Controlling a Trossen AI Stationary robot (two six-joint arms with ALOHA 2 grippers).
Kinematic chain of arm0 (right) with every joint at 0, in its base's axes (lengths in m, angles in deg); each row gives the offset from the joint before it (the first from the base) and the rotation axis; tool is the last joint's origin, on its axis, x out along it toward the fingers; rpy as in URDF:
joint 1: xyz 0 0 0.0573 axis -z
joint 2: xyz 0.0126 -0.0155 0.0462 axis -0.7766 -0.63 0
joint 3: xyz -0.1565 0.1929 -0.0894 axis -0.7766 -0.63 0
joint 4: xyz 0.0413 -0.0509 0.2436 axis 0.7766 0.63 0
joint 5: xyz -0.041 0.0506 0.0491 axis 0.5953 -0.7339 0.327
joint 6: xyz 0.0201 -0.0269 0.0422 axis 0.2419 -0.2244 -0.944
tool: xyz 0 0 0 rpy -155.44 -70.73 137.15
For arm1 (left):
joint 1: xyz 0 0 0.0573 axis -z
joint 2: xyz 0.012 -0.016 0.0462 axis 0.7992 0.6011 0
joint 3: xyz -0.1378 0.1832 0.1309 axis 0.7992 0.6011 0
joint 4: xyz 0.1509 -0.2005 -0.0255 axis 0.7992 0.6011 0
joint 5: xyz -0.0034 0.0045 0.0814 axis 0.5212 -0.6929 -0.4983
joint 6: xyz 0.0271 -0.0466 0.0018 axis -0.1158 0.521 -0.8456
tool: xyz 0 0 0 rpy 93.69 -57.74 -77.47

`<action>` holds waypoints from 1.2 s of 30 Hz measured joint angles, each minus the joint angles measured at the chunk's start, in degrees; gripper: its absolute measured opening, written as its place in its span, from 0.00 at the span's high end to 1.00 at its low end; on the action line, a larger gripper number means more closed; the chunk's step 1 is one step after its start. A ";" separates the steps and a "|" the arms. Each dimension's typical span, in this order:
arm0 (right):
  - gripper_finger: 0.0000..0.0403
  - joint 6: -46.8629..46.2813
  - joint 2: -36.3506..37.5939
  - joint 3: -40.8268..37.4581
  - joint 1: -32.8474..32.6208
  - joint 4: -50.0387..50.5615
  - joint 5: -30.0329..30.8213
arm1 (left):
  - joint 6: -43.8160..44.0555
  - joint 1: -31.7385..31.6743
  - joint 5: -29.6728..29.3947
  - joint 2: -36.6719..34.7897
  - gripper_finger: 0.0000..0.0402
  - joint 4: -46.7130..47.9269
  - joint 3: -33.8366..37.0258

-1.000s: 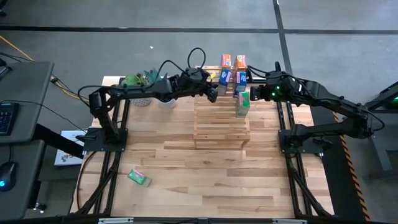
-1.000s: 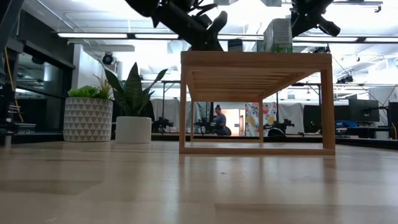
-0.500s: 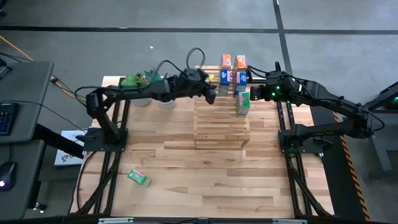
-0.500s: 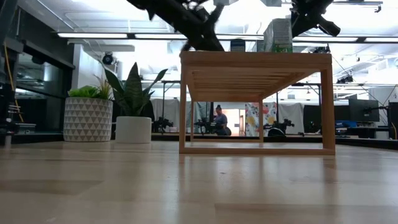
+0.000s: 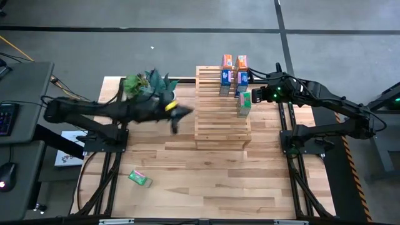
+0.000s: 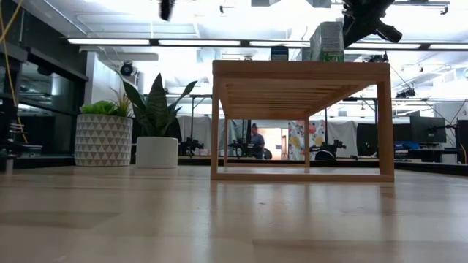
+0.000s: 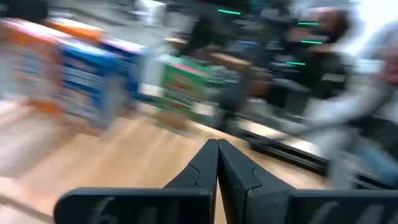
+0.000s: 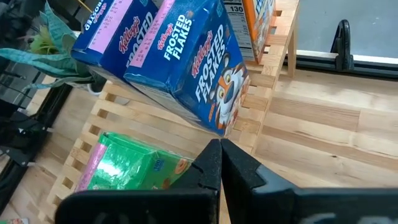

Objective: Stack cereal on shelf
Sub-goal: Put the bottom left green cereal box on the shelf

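Your left gripper [image 5: 175, 117], fingers pressed together, hangs at nine o'clock off the shelf [image 5: 222, 119]. Your right gripper [image 5: 257, 94], also closed, sits at two o'clock by the standing green box [image 5: 244, 103]. Another green box [image 5: 140, 178] lies at seven o'clock.

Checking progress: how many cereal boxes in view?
6. Two orange, two blue and one green on the shelf; one green on the table. None seems hidden.
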State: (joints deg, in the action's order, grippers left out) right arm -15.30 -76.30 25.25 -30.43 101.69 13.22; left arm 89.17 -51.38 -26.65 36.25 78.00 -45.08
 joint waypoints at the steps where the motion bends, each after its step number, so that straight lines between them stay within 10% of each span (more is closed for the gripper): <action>1: 1.00 0.00 0.00 0.00 0.00 0.04 0.02 | 0.77 2.22 1.39 -2.75 1.00 -0.64 2.32; 10: 1.00 -0.06 0.00 0.00 0.00 0.11 0.15 | 5.37 16.13 4.86 -14.43 0.91 17.56 2.21; 24: 1.00 -3.77 0.00 0.00 0.01 0.15 0.17 | -2.22 27.61 16.78 -1.32 0.34 58.37 -18.80; 36: 1.00 -4.50 0.00 0.00 0.00 0.17 0.19 | 1.62 47.36 9.54 9.70 0.28 67.85 -17.74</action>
State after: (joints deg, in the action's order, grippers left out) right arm -19.80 -76.30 25.25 -30.44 101.86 13.41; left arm 90.79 -4.02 -17.10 45.95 145.85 -62.82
